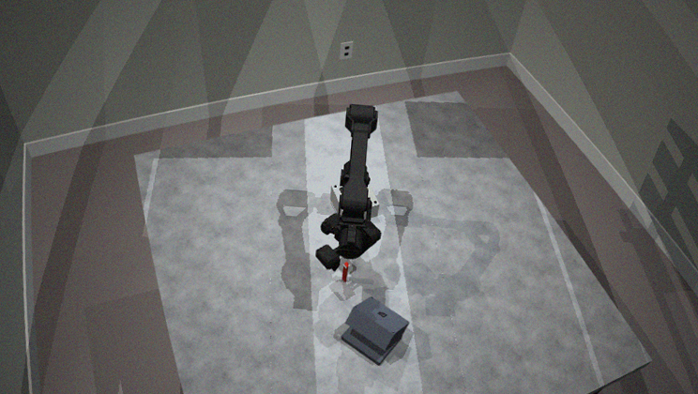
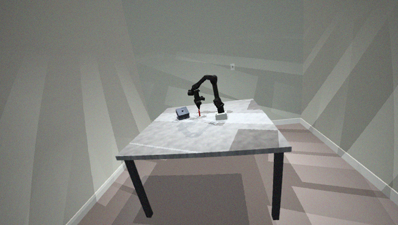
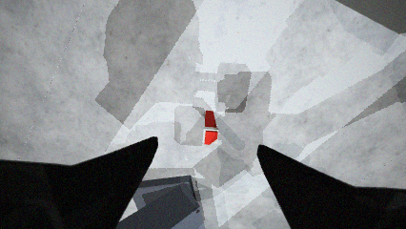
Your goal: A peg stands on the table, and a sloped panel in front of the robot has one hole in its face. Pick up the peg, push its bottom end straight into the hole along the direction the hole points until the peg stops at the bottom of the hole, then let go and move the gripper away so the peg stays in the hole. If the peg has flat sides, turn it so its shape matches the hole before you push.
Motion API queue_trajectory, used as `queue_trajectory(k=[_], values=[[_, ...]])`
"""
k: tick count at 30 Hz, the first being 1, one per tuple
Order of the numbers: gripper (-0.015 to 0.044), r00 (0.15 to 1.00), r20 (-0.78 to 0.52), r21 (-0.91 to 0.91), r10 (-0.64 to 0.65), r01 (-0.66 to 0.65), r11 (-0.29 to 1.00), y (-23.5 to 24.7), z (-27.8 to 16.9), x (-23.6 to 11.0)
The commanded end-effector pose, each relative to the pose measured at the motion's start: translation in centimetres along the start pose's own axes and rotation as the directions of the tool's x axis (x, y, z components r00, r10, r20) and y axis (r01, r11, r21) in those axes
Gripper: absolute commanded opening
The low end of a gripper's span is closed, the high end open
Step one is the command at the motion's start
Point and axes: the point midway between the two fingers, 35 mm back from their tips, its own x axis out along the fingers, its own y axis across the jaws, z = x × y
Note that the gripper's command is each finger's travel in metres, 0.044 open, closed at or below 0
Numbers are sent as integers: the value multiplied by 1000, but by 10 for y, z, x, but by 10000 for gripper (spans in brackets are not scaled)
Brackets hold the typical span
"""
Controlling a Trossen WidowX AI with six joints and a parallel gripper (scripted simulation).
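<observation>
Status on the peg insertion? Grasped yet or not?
Not grasped. Done: the open gripper is lined up above the red peg, which stands upright on the table; the wrist view shows its top between the fingers. In hand: the approach; the fingers hold nothing. Left: descend, close on the peg, carry it to the sloped panel, match its hole, push in, release, retreat.

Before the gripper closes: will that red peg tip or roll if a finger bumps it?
Probably tips easily: the peg stands tall and thin on the table, on a small foot. Its top looks square in the wrist view, so once down it would likely slide rather than roll. The open gripper straddles it from above, so an even close looks feasible.
</observation>
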Motion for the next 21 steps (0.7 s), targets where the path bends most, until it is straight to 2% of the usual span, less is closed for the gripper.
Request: queue_trajectory(k=[1,21], values=[[440,1000,2,3,-7,7,1000,-1,0,8],[440,1000,2,3,-7,7,1000,-2,0,41]])
